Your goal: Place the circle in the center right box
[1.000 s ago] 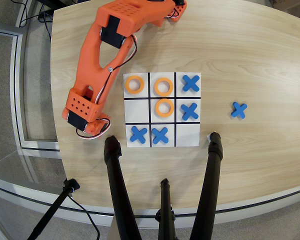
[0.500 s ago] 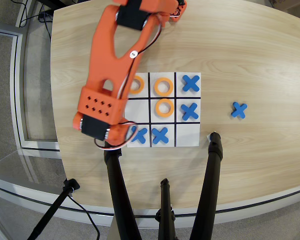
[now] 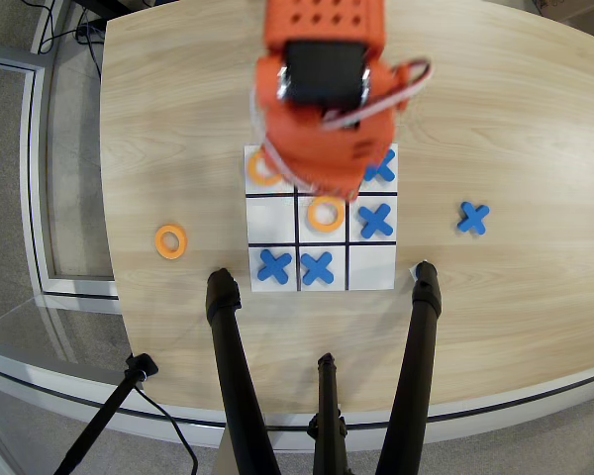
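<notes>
**Fingers hidden, ring lying off the board**

Your gripper's fingers are hiding under the orange plastic arm body [image 3: 322,99], so you cannot tell whether they are spread or pressed together. In the overhead view, that arm is looming large over the twelve o'clock side of the white square 3x3 board with black grid lines [image 3: 372,269], covering the top-middle cell and parts of its neighbours. The small flat orange ring [image 3: 170,240] is lying on the light wooden table [image 3: 495,109] at nine o'clock of the board, well apart from it. The white middle-row cell of the left column [image 3: 270,218] is sitting bare. You are seeing another orange ring [image 3: 326,214] in the central cell, a third [image 3: 262,173] peeking out at the board's ten o'clock corner, and blue X-shaped pieces [image 3: 274,266] along the six and three o'clock edges, with one blue X [image 3: 472,217] alone on the table at three o'clock.
</notes>
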`<state>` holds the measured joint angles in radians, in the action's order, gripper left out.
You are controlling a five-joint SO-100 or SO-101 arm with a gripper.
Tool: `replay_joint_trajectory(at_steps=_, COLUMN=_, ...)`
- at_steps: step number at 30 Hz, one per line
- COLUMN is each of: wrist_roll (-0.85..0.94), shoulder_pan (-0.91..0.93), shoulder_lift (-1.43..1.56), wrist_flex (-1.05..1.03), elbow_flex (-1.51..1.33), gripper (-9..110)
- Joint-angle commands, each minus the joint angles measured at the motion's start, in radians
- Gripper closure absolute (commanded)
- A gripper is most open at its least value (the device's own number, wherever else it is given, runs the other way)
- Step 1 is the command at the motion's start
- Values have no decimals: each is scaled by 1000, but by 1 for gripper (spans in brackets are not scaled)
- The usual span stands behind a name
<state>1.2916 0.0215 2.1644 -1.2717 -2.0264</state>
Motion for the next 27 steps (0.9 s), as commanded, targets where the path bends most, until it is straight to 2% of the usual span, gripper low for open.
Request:
replay_joint_trajectory(at_steps=1, wrist_roll=17, shoulder_pan=-40, shoulder_lift=189, wrist_flex=20, elbow_flex=-149, gripper=102)
replay_joint_trajectory(at_steps=5, wrist_roll=38, shoulder_pan=-55, shoulder_lift=298, wrist_flex=44, elbow_flex=-276, gripper=102)
replay_joint_trajectory(at_steps=9, wrist_roll=38, shoulder_pan=-48, shoulder_lift=270, wrist_flex=193, elbow_flex=-324, gripper=102)
replay_joint_trajectory(at_steps=17, wrist_roll=61, shoulder_pan=71, shoulder_lift=-41, wrist_flex=517, elbow_flex=-255, gripper=102)
replay_joint_trajectory(at_steps=27, wrist_roll=181, shoulder_pan=255, shoulder_lift=-416, wrist_flex=741, elbow_flex=-164, gripper=102)
